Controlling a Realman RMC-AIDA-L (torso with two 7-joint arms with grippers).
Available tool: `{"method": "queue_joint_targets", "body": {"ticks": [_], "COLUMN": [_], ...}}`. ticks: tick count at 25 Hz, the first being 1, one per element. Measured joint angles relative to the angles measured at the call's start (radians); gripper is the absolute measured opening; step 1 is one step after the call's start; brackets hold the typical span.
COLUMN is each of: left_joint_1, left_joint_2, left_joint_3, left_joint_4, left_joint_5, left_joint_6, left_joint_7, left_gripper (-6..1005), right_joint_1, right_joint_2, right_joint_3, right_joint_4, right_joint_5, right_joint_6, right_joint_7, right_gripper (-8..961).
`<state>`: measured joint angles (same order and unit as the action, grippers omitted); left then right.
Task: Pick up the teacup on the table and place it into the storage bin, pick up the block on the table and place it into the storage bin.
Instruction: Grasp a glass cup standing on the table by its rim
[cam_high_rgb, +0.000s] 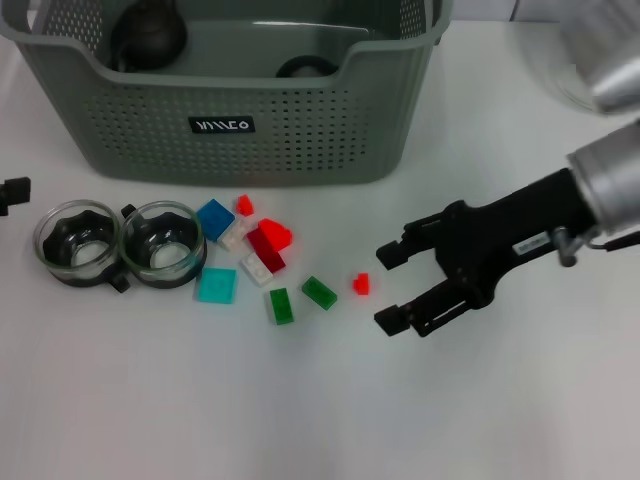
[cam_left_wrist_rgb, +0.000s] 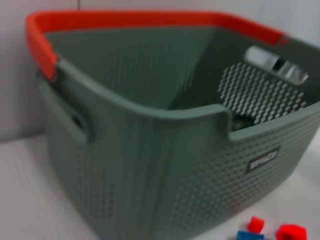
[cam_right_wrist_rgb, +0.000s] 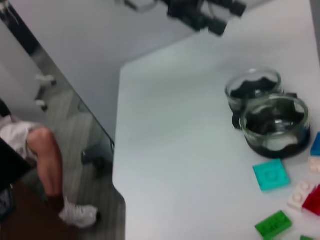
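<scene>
The right gripper (cam_high_rgb: 392, 286) hovers low over the white table (cam_high_rgb: 300, 420), fingers spread apart and empty, just right of a small red block (cam_high_rgb: 361, 284). More blocks lie scattered to its left: two green ones (cam_high_rgb: 319, 292), a teal tile (cam_high_rgb: 216, 285), a blue one (cam_high_rgb: 214, 219), and a dark red one partly stacked with others, hard to separate. Two glass teacups (cam_high_rgb: 160, 243) sit side by side at the near left. The storage bin (cam_high_rgb: 240, 125) stands at the far side, its top cut off; two dark items inside are only partly visible. Of the left gripper (cam_high_rgb: 12, 192), only a black sliver shows at the left edge; I cannot tell its fingers' state.
</scene>
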<state>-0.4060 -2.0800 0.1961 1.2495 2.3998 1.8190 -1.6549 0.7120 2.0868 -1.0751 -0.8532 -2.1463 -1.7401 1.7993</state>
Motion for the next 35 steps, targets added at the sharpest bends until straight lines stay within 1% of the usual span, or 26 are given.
{"method": "queue_joint_targets", "body": {"ticks": [3,6,8,9,13,16,18,19,22,25,29,32,35], "left_joint_1": [-0.036,-0.067,-0.089,-0.098,-0.124,-0.142,-0.152,-0.158,-0.173,-0.184,-0.196,-0.203,-0.207], "left_joint_2": [-0.031,-0.067,-0.080,-0.080,-0.068,-0.065,-0.061,-0.058,-0.041,-0.015,-0.004,0.009,0.018], "left_joint_3": [0.059,0.149,0.213,0.244,0.355,0.449,0.491,0.503,0.532,0.582,0.604,0.614,0.616], "left_joint_4": [0.101,0.181,0.213,0.218,0.206,0.199,0.188,0.181,0.133,0.052,-0.008,-0.046,-0.075], "left_joint_5": [0.088,0.189,0.250,0.274,0.341,0.422,0.450,0.455,0.456,0.456,0.457,0.458,0.458], "left_joint_6": [-0.001,-0.017,-0.026,-0.028,-0.030,-0.058,-0.068,-0.070,-0.078,-0.124,-0.181,-0.210,-0.230], "left_joint_7": [-0.097,-0.179,-0.239,-0.272,-0.382,-0.470,-0.500,-0.510,-0.542,-0.602,-0.627,-0.635,-0.640], "left_gripper": [834,833,833,832,831,830,829,829,828,827,826,827,800], "right_joint_1": [0.022,0.031,0.035,0.036,0.040,0.040,0.041,0.042,0.045,0.044,0.040,0.039,0.037], "right_joint_2": [0.014,0.014,0.014,0.014,0.013,0.013,0.012,0.011,0.010,0.010,0.010,0.010,0.011], "right_joint_3": [-0.022,-0.055,-0.061,-0.063,-0.064,-0.077,-0.091,-0.097,-0.105,-0.109,-0.113,-0.114,-0.114], "right_joint_4": [0.003,0.006,0.006,0.007,0.007,0.007,0.008,0.008,0.008,0.009,0.010,0.010,0.010], "right_joint_5": [-0.039,-0.044,-0.044,-0.044,-0.044,-0.045,-0.046,-0.046,-0.047,-0.048,-0.056,-0.061,-0.061], "right_joint_6": [0.028,0.065,0.076,0.079,0.087,0.094,0.111,0.119,0.124,0.130,0.136,0.137,0.139], "right_joint_7": [0.002,0.009,0.009,0.009,0.010,0.010,0.017,0.021,0.026,0.026,0.034,0.037,0.037], "right_gripper": [928,928,928,928,927,927,928,928,928,928,928,927,927]}}
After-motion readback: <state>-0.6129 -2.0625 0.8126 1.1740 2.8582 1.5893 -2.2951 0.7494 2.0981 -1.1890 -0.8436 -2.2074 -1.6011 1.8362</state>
